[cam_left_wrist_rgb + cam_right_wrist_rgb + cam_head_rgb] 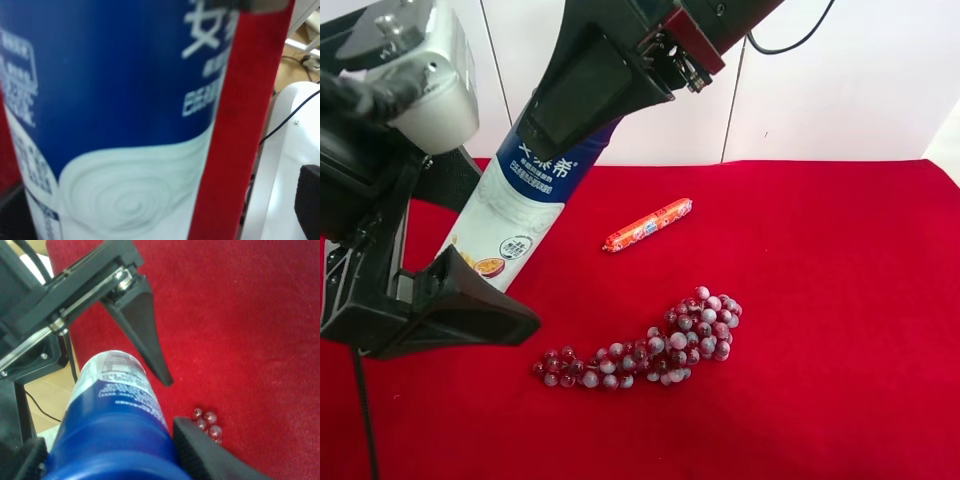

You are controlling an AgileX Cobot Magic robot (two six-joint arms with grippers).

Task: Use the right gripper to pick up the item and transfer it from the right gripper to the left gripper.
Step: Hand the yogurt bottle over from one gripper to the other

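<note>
While the bottle (520, 200) is clamped at its blue upper end by the right gripper (565, 110), it is held tilted above the worktop (820, 300), base lowest. Stiff, smooth plastic is judged: weight probably light to moderate, fill unknown, and the glossy label likely slippery. The white lower body is reckoned the place to be taken, well clear of the fingers at the top. The left gripper (480, 300) is seen spread open, one wedge finger just beside the base, the other hidden. Contact cannot be told. The left wrist view is mostly filled by the blurred label, where blue meets white.
</note>
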